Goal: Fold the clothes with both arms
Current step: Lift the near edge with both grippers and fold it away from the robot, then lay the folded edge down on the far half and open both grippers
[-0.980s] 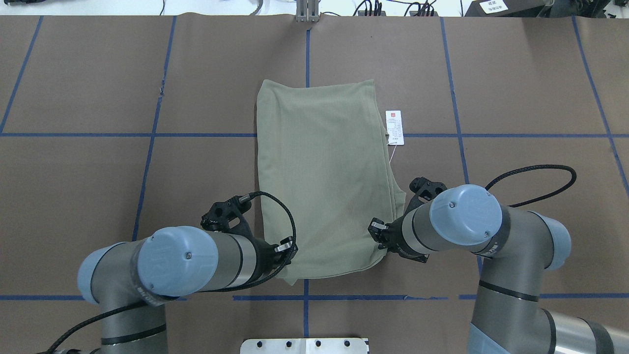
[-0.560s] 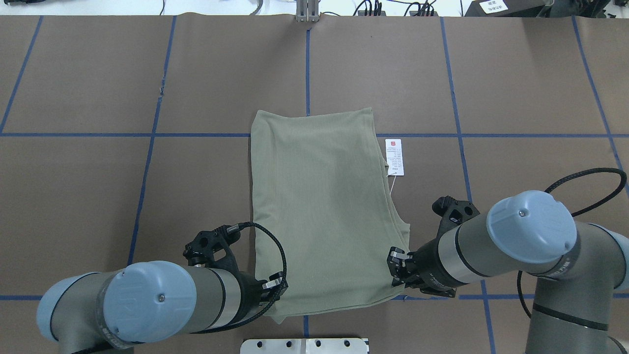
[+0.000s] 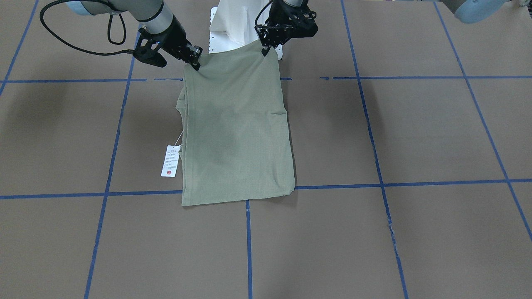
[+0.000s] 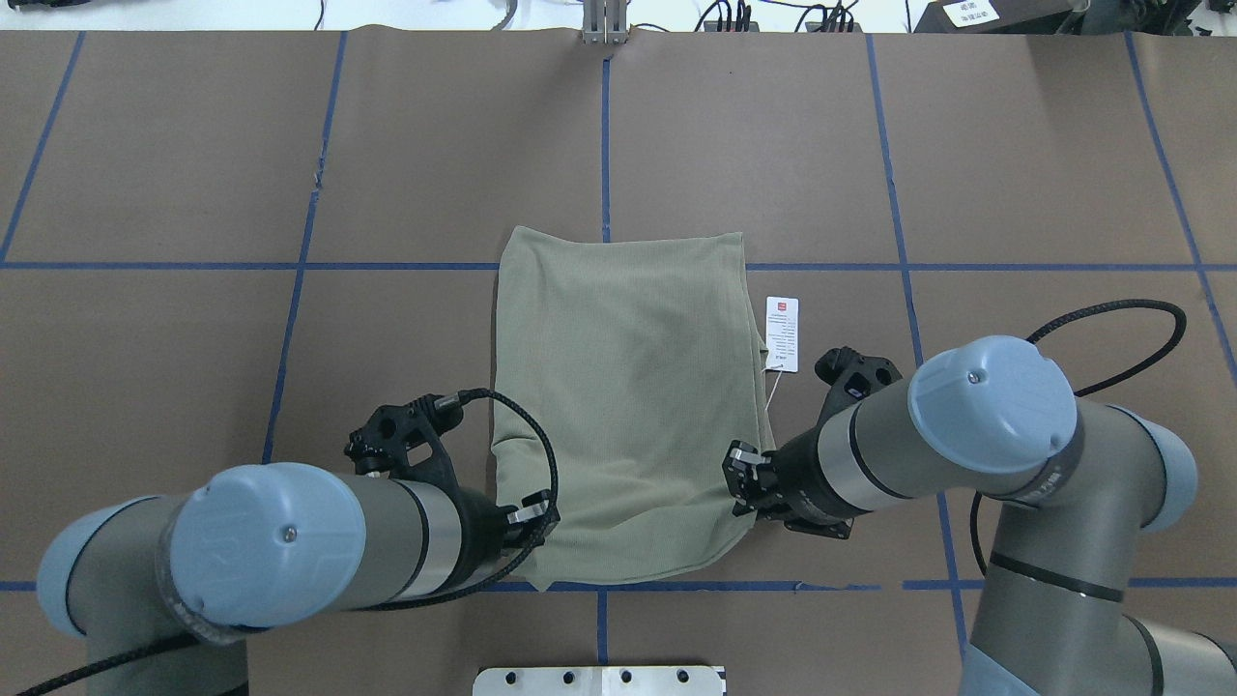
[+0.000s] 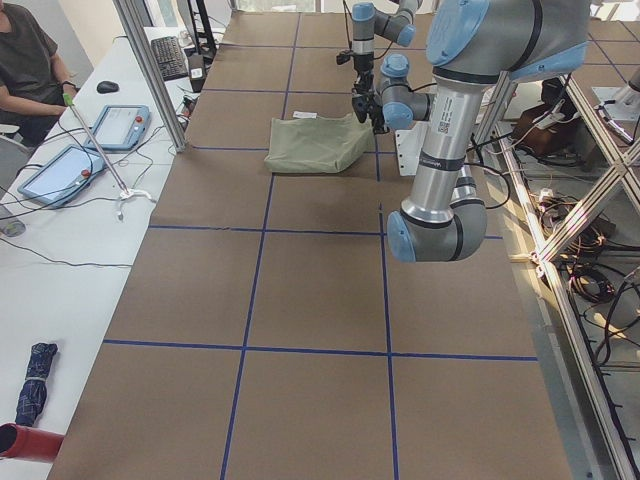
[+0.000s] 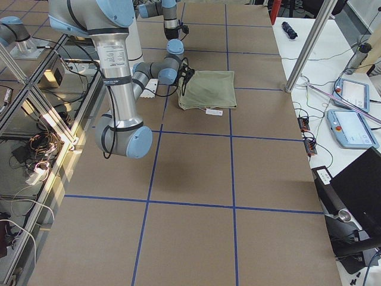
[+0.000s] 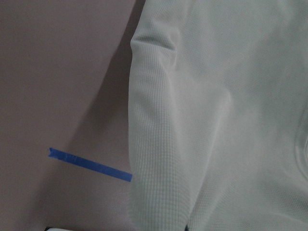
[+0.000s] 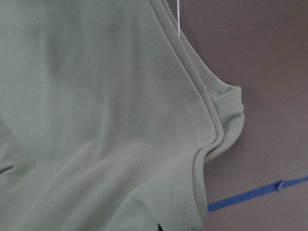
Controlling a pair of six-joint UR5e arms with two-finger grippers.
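Both grippers have lifted the shirt's (image 4: 623, 387) near edge off the table. Left gripper (image 3: 264, 50) and right gripper (image 3: 195, 63) each pinch a raised near corner; the far half lies flat on the table (image 4: 193, 145), hang tag (image 4: 783, 333) beside it. Overhead, the wrists hide the fingertips; wrist views show mostly fabric

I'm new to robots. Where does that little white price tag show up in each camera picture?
Front-facing: tag lies left of the shirt, on the table.
Overhead: tag right of the shirt.
Left side: probably the tiny pale speck past the shirt's far edge.
Right side: tag against the shirt's near edge.
Left wrist: not in it.
Right wrist: only its white string, at the top.
Shared landmark: the green shirt.
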